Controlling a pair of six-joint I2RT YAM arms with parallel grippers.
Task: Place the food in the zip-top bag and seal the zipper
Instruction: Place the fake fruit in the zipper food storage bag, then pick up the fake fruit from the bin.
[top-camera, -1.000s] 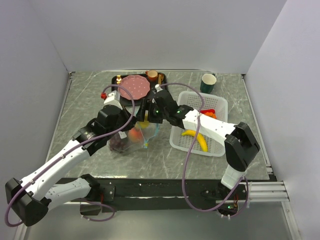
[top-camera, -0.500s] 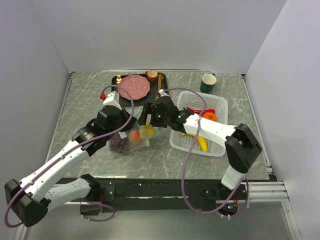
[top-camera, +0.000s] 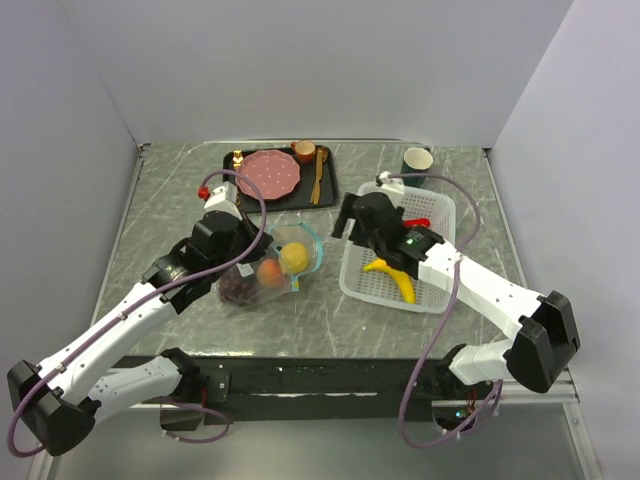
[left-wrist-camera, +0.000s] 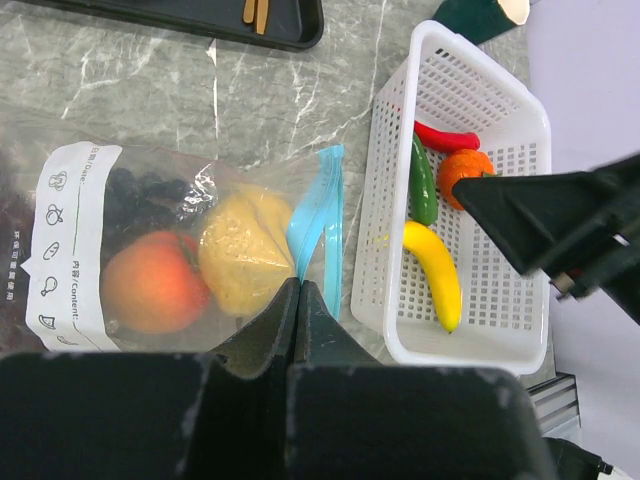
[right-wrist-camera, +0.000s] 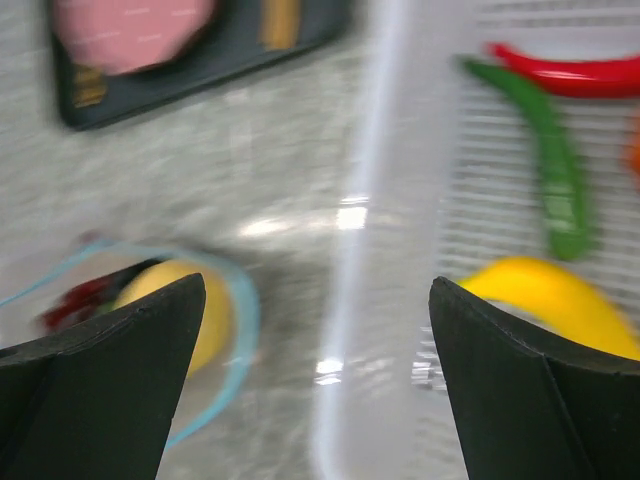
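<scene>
Teal-blue zipper (left-wrist-camera: 322, 215) is sitting right at my left gripper (left-wrist-camera: 300, 288), jaws clenching the clear zip-top bag (top-camera: 262, 285) beside its mouth. Right gripper (right-wrist-camera: 318, 290) is hanging spread wide, empty, over the white basket (left-wrist-camera: 500, 110) rim. I'm seeing the bag lying gaping beside the basket, holding lemon (left-wrist-camera: 240, 250), orange fruit (left-wrist-camera: 145, 282), grapes (left-wrist-camera: 140, 195).

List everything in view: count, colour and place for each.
zip-top bag: 1, clear, left of basket
lemon: 1, yellow, in bag
round fruit: 1, orange, in bag
grapes: 1 bunch, purple, in bag
basket: 1, white, table right
banana: 1, yellow, in basket
red chili: 1, red, in basket
green chili: 1, green, in basket
orange: 1, orange, in basket
tray: 1, black, far side
plate: 1, pink, on tray
cutlery: several, gold, on tray
cup: 1, dark green, behind basket
left end effector: 1, black, shut on bag
right end effector: 1, black, open, over basket rim
</scene>
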